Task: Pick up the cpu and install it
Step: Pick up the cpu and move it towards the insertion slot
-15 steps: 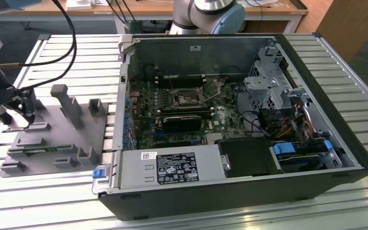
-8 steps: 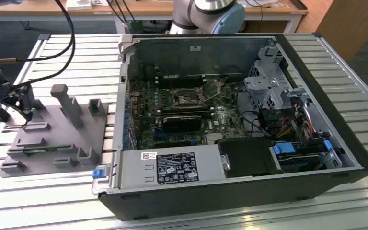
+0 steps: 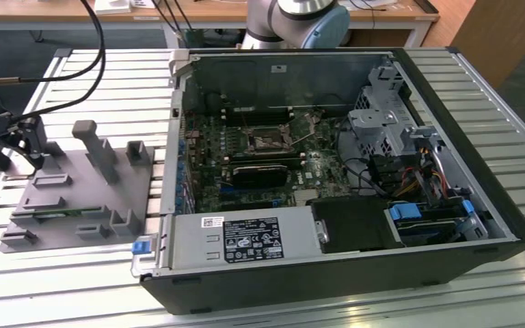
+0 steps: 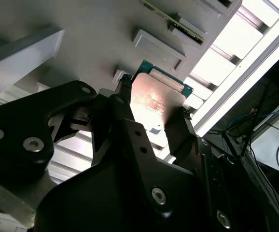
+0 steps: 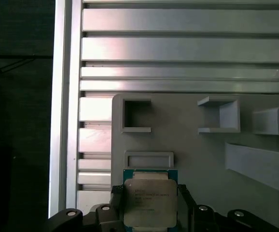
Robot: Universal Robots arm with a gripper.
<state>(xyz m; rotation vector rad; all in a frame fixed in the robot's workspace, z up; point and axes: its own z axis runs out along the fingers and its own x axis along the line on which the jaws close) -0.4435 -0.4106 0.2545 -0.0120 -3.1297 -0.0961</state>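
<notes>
Claw: the gripper (image 3: 35, 162) has its two black fingers (image 4: 124, 104) set wide apart on opposite edges of the cpu (image 5: 149, 200), one on each side.
Cpu: a flat square chip with a silver-grey top and a green rim, clamped between the fingertips in both wrist views (image 4: 156, 99).
Cpu's place: at the far left corner of the grey tray (image 3: 71, 198), on the exterior view's left, well apart from the computer case (image 3: 445, 102); I cannot tell whether it rests on the tray or hangs just above it.
Tray: grey plastic with upright pegs and shallow rectangular pockets (image 5: 137, 116), lying on the slatted metal table (image 3: 62, 273).
Case: lying open on its side to the right of the tray, the motherboard's socket (image 3: 267, 142) exposed near the middle.
</notes>
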